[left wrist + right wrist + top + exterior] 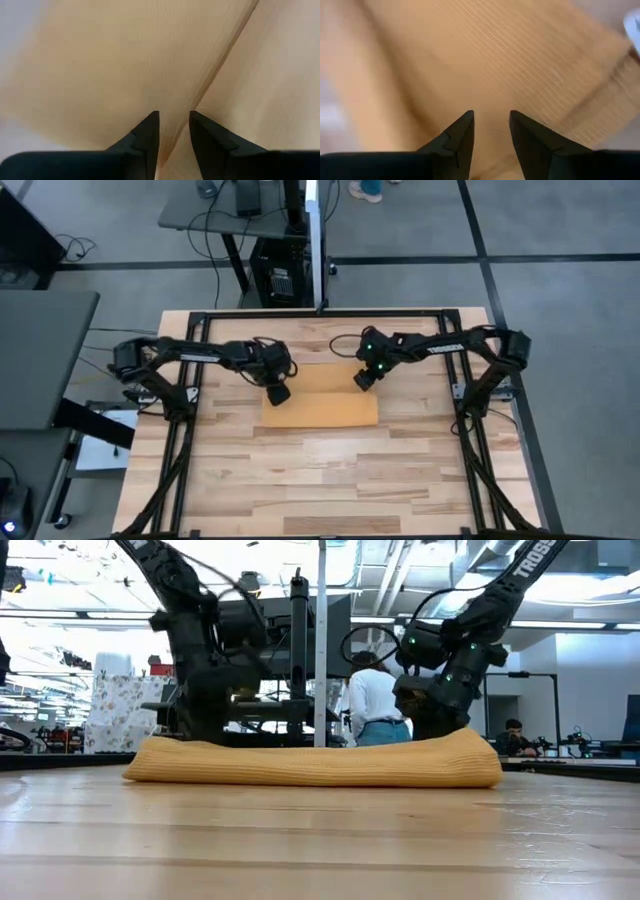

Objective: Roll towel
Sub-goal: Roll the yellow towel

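Nearest the low camera, only bare tabletop [320,840], then the towel [315,762] lying as a long, low, thickened band across the wood, rounded at both ends and along its near edge. From above, seen as a narrow mustard-orange strip [320,407] with a paler, flatter layer running on behind it toward the far side, between the two sets of fingers. Judged partly done: the near portion doubled or turned over on itself, no tight cylinder yet, flat cloth apparently left to take up on the far side. Behind the band, left gripper [277,394] down at its left end and right gripper [363,380] down at the far edge toward the right end. In the left wrist view, fingers [147,135] set narrowly apart, straddling a fold line of the cloth; whether actually pinching it, cannot tell. In the right wrist view, fingers [457,137] likewise a little apart, cloth filling the whole space ahead and running between the tips; again cannot tell if gripped. Probably still needed: further turns, kept even at both ends. Beyond the tabletop, a person [375,700] standing in the room.
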